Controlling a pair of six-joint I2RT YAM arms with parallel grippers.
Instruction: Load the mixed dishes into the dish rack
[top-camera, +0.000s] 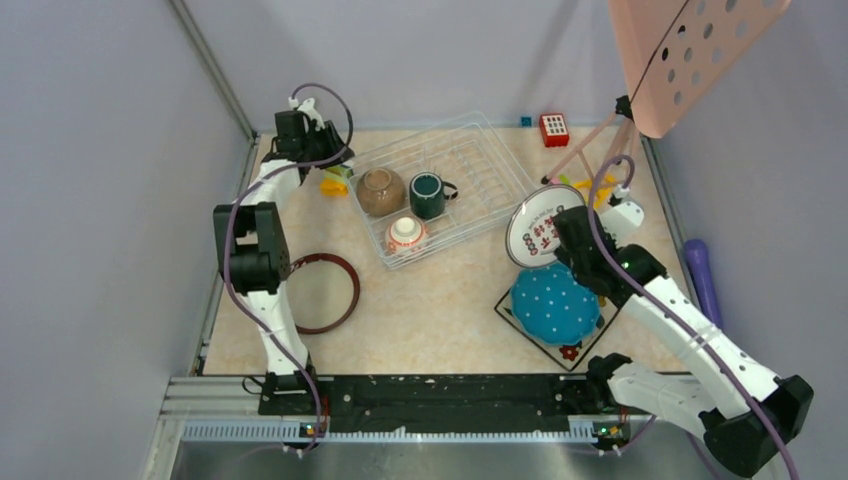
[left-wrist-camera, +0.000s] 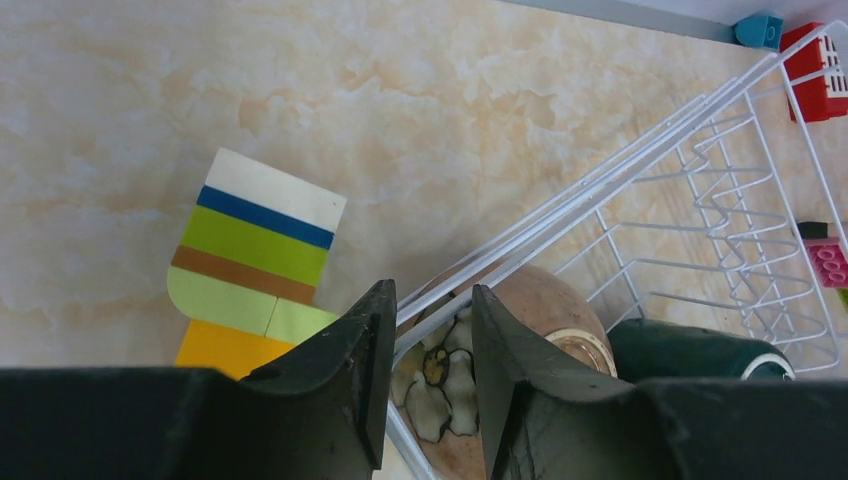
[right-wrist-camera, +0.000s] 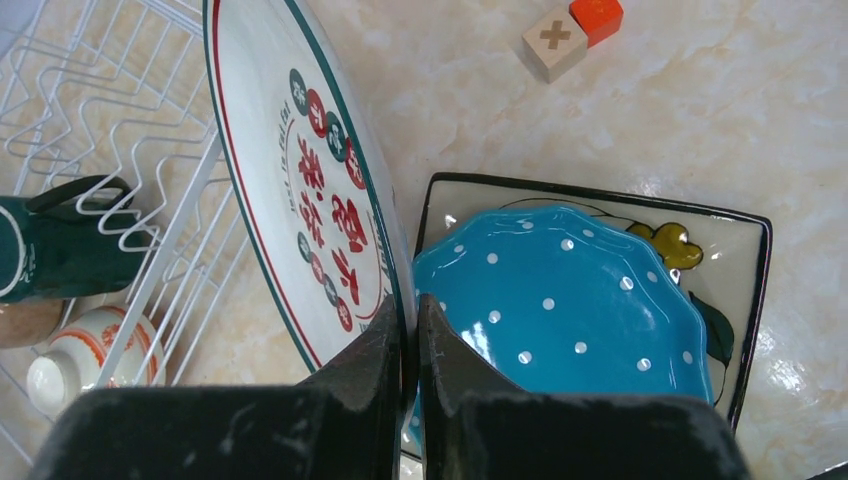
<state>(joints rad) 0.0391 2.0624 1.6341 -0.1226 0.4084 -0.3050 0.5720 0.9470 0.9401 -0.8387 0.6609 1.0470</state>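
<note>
The white wire dish rack (top-camera: 478, 152) holds a brown bowl (top-camera: 381, 191), a dark green mug (top-camera: 428, 195) and a small orange-and-white bowl (top-camera: 406, 234). My left gripper (left-wrist-camera: 432, 295) is open at the rack's left corner, its jaws astride the rim wire (left-wrist-camera: 560, 205) just above the brown bowl (left-wrist-camera: 545, 300). My right gripper (right-wrist-camera: 410, 305) is shut on the rim of the white plate with red characters (right-wrist-camera: 300, 170), holding it on edge beside the rack's right side. A blue dotted plate (top-camera: 553, 303) lies on the black-rimmed cream square plate (top-camera: 570, 350). The red-rimmed round plate (top-camera: 322, 290) lies at the left.
Colourful toy blocks (left-wrist-camera: 255, 260) lie just left of the rack's corner. A red keypad toy (top-camera: 554, 129) sits at the back. A pink perforated panel (top-camera: 690, 50) on a tripod overhangs the back right. Two small blocks (right-wrist-camera: 570, 30) lie beyond the square plate.
</note>
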